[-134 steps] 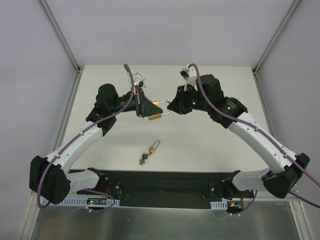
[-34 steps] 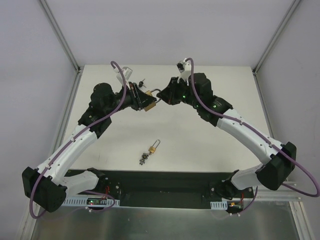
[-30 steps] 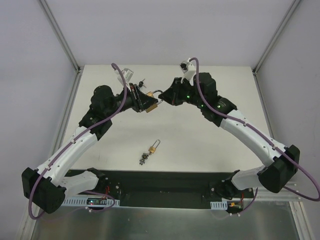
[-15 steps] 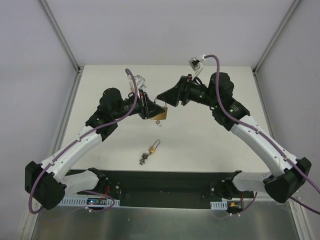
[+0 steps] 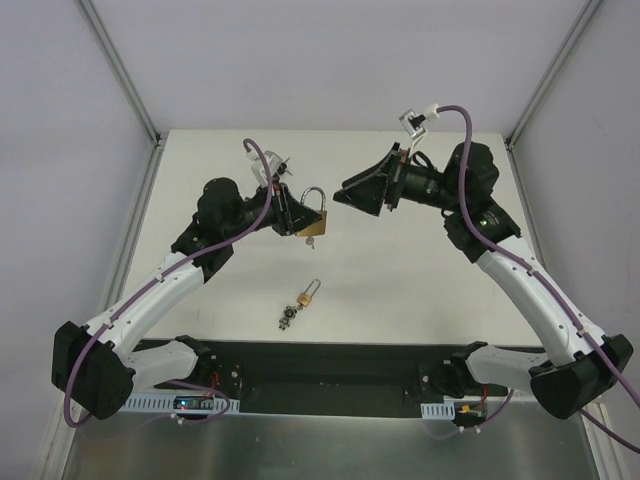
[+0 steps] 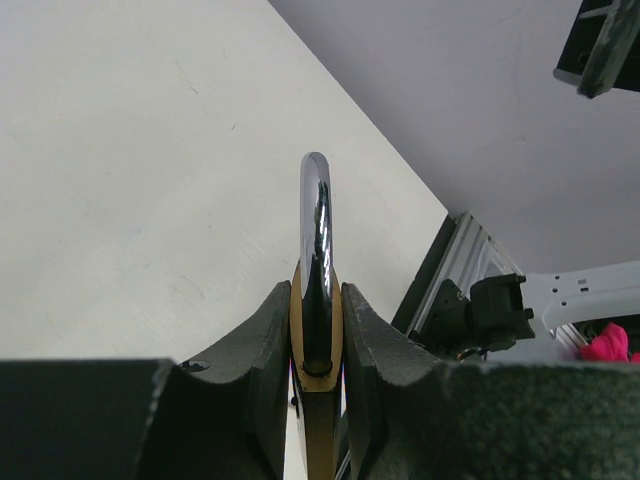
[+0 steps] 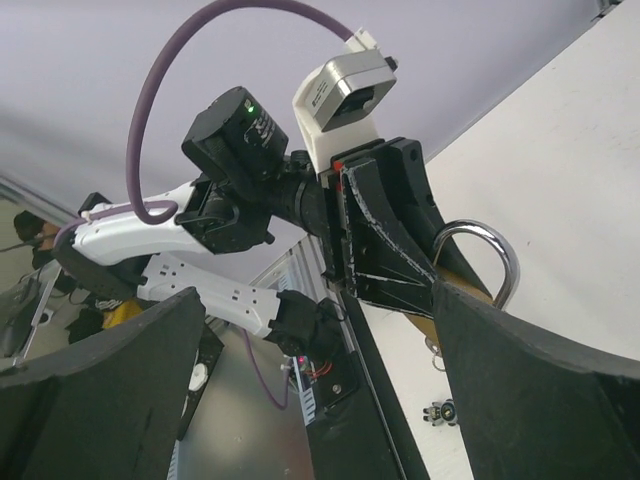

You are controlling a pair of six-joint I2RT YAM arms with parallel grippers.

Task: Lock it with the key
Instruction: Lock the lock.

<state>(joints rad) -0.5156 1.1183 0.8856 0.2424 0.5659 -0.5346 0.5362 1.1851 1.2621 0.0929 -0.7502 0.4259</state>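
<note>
My left gripper is shut on the brass body of a padlock, held above the table with its silver shackle arching upward. In the left wrist view the padlock sits squeezed between both fingers, shackle pointing away. A small key hangs under the lock body. My right gripper stands wide open just right of the padlock, apart from it, nothing between its fingers. From the right wrist view the padlock shows beyond the spread fingers.
A second small padlock with a key bunch lies on the white table in front of the arms. Grey walls and metal frame posts enclose the table's sides and back.
The right gripper let go of the shackle, opened wide and drew back to the right. The left gripper turned the padlock's shackle upward.
</note>
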